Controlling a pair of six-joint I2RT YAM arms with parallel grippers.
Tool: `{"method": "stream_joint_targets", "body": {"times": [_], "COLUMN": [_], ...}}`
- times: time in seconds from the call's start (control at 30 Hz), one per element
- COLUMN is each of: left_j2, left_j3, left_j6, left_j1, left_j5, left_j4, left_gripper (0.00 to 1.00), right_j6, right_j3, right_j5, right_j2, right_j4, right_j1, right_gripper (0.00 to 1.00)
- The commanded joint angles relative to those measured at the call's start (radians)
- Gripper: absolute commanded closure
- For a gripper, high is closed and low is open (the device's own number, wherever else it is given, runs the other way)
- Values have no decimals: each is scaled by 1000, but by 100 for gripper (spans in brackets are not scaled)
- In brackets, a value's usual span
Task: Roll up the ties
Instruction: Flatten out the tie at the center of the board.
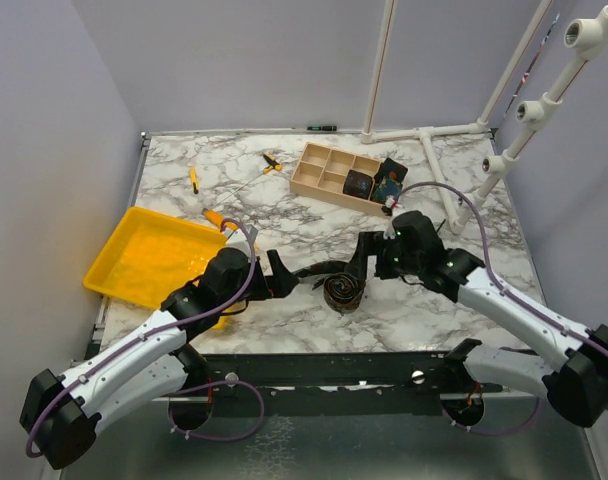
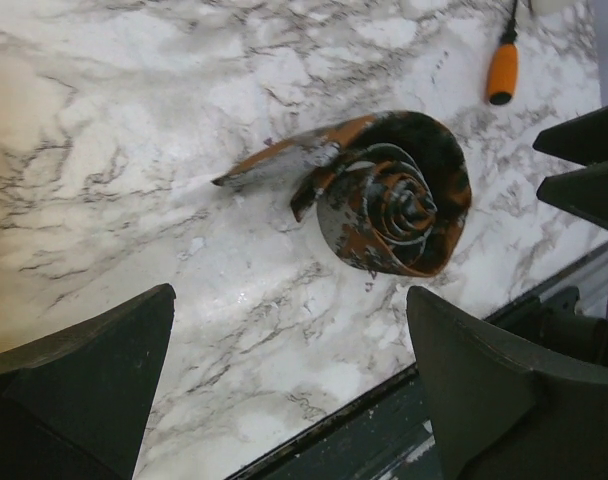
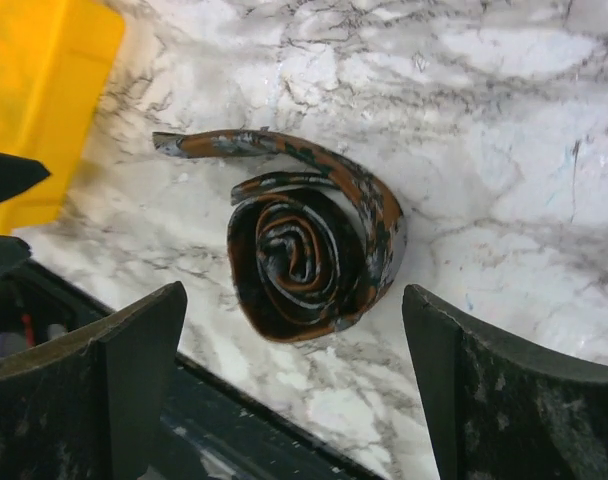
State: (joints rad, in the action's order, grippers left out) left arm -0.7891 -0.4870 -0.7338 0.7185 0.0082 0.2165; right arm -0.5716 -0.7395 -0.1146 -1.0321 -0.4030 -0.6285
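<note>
**Rust-brown tie lying rolled between two open grippers**

A rust-brown mottled fabric necktie [image 1: 344,292], wound into a loose spiral roll, is lying on the white marble-patterned table [image 1: 304,225] in the lower centre of the overhead view. Its loose tail is trailing toward the left. The left gripper [image 1: 282,278] is hovering just left of that tail, jaws spread wide and clasping nothing. The right gripper [image 1: 364,262] is hanging just above and right of the roll, its fingers likewise wide apart and clear of the fabric on both sides. At upper centre, a pale wooden compartment box [image 1: 319,170] is holding two dark rolled ties [image 1: 359,183] at its right end. A yellow plastic tray [image 1: 134,260] is sitting at the left
</note>
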Motion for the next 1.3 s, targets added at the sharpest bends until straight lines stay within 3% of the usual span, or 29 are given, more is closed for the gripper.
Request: {"method": "stream_joint_targets", "body": {"times": [0.0, 0.23, 0.37, 0.53, 0.67, 0.97, 1.1, 1.27], "left_j2": [42, 210, 275, 343, 344, 362, 378, 368], "left_j3": [-6, 25, 6, -15, -21, -7, 2, 11], "left_j6": [-93, -172, -193, -239, -229, -193, -186, -179], "left_j1": [9, 10, 10, 10, 10, 10, 10, 10], "left_j5": [-201, -277, -331, -417, -415, -390, -371, -344], "left_j4": [82, 186, 252, 306, 295, 284, 270, 251], "left_gripper": [3, 4, 4, 3, 2, 1, 1, 1], "right_j6": [267, 557, 748, 862, 962, 1002, 977, 960], "right_j3": [-123, -305, -314, -294, -393, -553, -557, -518], "right_j5": [138, 256, 306, 299, 244, 148, 45, 52], "right_j2": [-141, -370, -454, -485, -579, -711, -748, -770], "right_j4": [-54, -152, -119, -3, -48, -149, -170, -163], "right_j1": [-71, -224, -325, -327, -321, -295, -287, -287], "right_gripper": [7, 3, 2, 2, 2, 5, 5, 7]}}
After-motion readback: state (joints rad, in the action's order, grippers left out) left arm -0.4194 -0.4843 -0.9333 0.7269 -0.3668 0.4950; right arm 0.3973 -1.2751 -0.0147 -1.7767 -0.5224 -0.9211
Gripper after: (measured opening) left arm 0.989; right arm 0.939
